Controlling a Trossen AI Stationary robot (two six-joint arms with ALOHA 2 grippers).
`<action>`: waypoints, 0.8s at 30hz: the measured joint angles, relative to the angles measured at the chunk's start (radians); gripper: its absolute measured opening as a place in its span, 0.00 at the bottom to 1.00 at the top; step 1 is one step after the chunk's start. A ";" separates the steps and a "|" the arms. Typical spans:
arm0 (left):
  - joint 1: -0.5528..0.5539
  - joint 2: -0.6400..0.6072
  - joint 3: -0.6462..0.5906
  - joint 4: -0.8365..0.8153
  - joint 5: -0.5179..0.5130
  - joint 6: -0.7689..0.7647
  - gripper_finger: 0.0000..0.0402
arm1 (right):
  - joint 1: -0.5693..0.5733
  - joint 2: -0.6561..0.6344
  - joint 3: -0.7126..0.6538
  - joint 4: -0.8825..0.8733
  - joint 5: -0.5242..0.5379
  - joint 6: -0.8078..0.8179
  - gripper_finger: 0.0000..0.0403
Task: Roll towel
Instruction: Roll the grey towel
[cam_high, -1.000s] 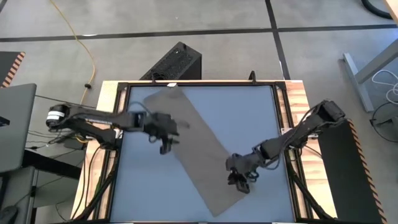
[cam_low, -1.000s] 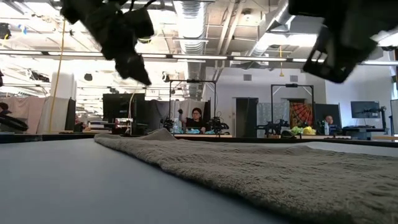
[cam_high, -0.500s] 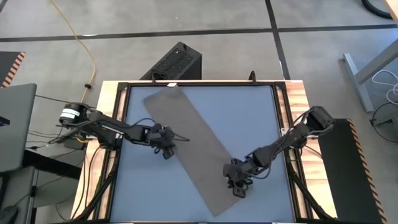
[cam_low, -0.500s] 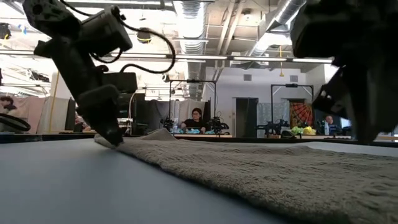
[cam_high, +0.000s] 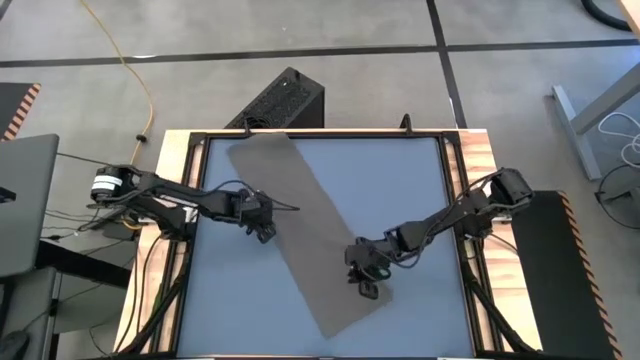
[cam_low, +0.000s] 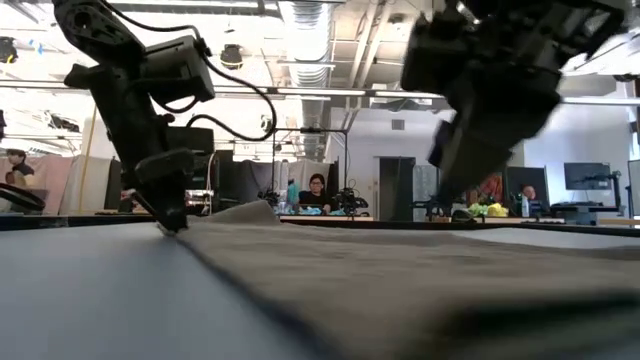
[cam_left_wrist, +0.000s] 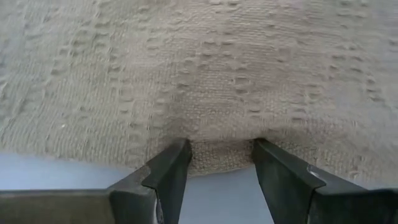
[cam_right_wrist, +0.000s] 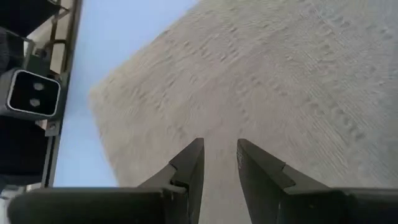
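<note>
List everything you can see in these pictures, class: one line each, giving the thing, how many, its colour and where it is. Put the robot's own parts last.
towel: one, grey-brown, lying flat and slantwise across the table, from the far left corner towards the near middle.
table: one, pale blue top with a black frame and wooden side strips, in the middle of the high view.
black box: one, on the floor behind the table.
yellow cable: one, on the floor, far left.
people: at least two, seated at desks far back in the room in the low view.
left claw: one, dark, fingers apart, at the towel's left long edge.
right claw: one, dark, fingers narrowly apart, over the towel's near end.
</note>
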 joint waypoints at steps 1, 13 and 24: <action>0.013 -0.014 -0.001 -0.029 0.000 0.000 0.44 | -0.006 0.000 0.005 0.005 0.000 -0.027 0.30; 0.078 -0.262 -0.006 -0.154 0.016 -0.074 0.44 | -0.098 -0.001 0.046 0.010 0.026 -0.428 0.30; -0.091 -0.331 -0.007 0.159 0.214 -0.017 0.44 | -0.121 -0.001 0.049 0.048 -0.008 -0.694 0.30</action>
